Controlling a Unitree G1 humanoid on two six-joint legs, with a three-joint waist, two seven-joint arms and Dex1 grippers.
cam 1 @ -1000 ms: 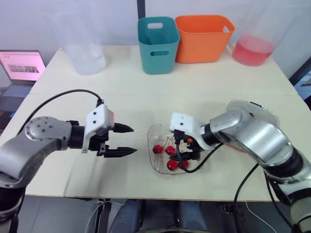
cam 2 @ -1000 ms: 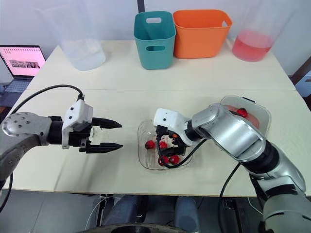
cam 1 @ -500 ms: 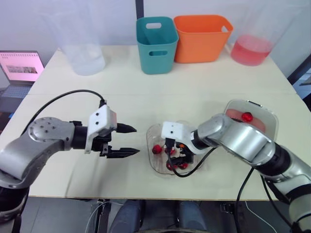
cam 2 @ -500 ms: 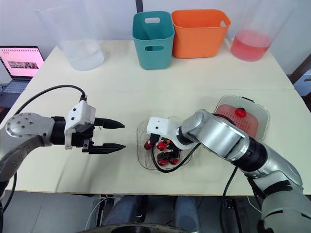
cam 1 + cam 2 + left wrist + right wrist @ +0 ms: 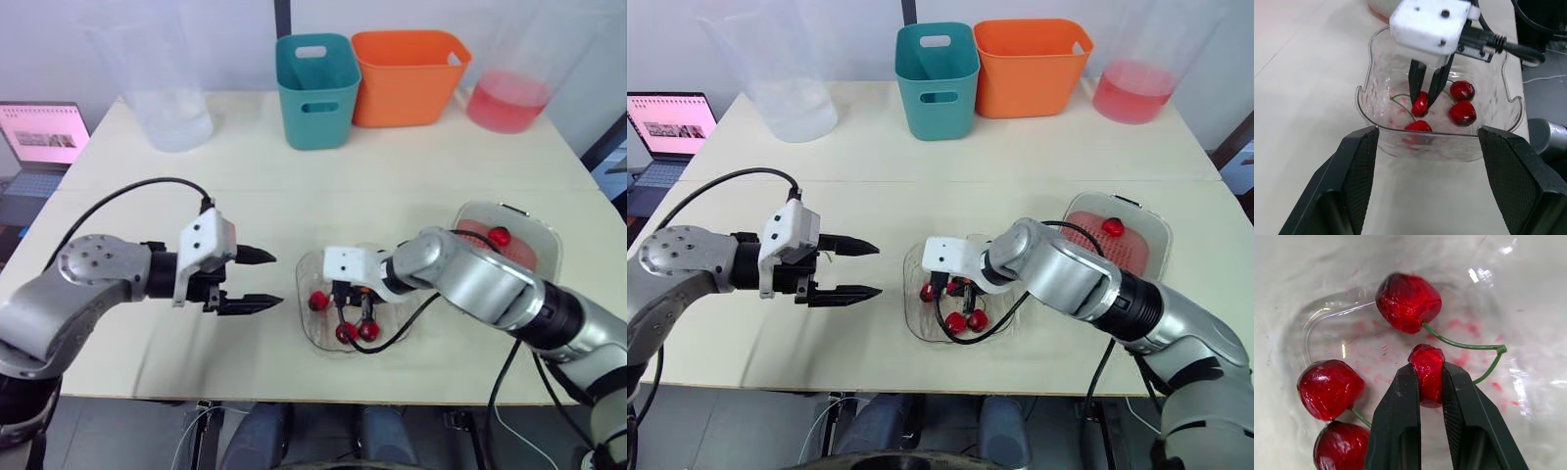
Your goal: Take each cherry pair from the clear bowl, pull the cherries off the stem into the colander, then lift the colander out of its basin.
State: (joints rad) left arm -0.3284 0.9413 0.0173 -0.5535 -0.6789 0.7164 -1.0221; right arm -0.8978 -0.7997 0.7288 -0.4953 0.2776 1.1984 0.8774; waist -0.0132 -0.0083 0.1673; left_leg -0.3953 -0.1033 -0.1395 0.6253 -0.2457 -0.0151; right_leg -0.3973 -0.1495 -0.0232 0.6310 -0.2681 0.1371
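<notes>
Right gripper [image 5: 1423, 103] jaws are closed on one cherry [image 5: 1426, 363] inside the clear bowl [image 5: 913, 318], near centre. Left gripper [image 5: 277, 280] jaws gape open, left of the bowl. Pinching fruit rather than stem may bruise it or let it slip. Four cherries, two stemmed pairs, sit in the bowl; one lies in the colander [image 5: 1132, 250], right.

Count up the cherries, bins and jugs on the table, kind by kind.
Cherries: 5 (4 in the bowl, one of them pinched by the right gripper; 1 in the colander)
Bins: 2
Jugs: 2
Total: 9
</notes>
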